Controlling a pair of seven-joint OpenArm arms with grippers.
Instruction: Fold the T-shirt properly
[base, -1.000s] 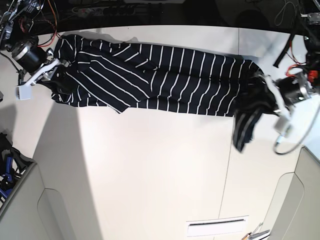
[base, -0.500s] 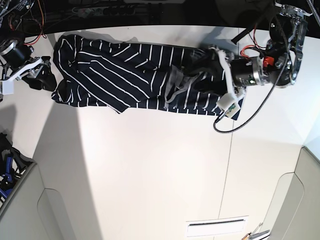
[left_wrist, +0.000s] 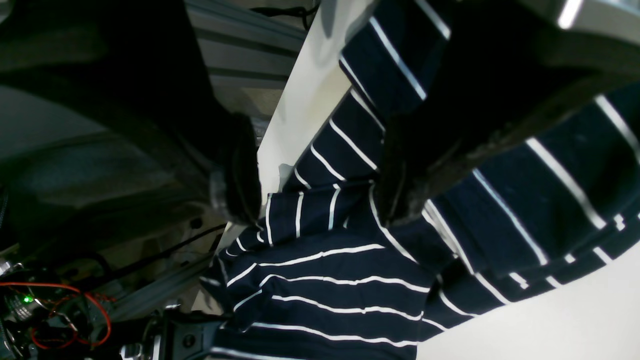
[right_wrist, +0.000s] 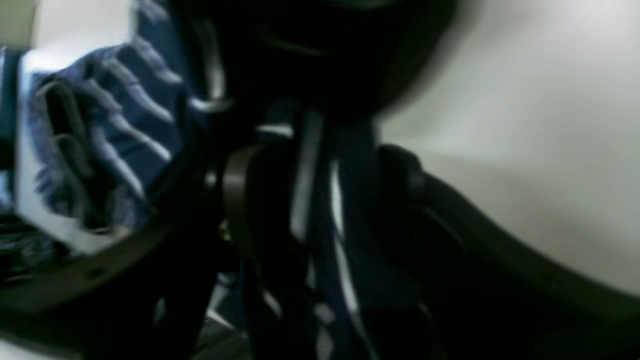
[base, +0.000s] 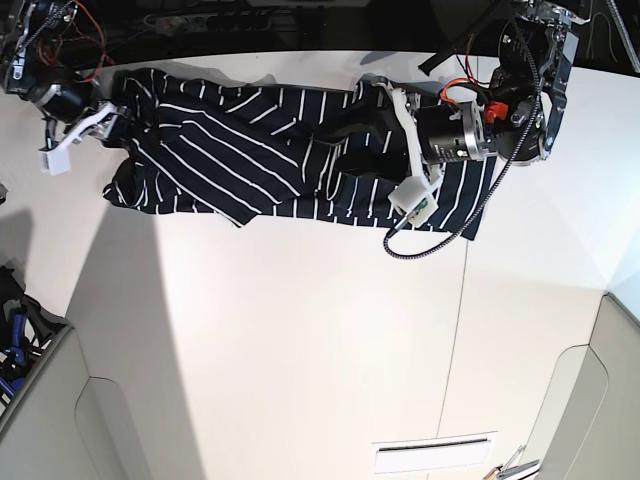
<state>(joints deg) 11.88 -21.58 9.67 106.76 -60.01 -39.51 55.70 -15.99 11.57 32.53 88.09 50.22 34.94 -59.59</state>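
Navy, white-striped soft T-shirt lies stretched along the white table's far edge. Left gripper hovers over the cloth, jaws spread, nothing held. Right gripper is blurred; striped fabric sits between its parted jaws, grip uncertain. No readable writing.

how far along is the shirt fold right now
Partway. Done: the T-shirt lies as a long narrow band on the table, and the end by the left gripper looks laid over its middle. In hand: that gripper is open above the cloth, gripping nothing; the right gripper sits at the other end, with fabric between its fingers. Left: that end looks unfolded.
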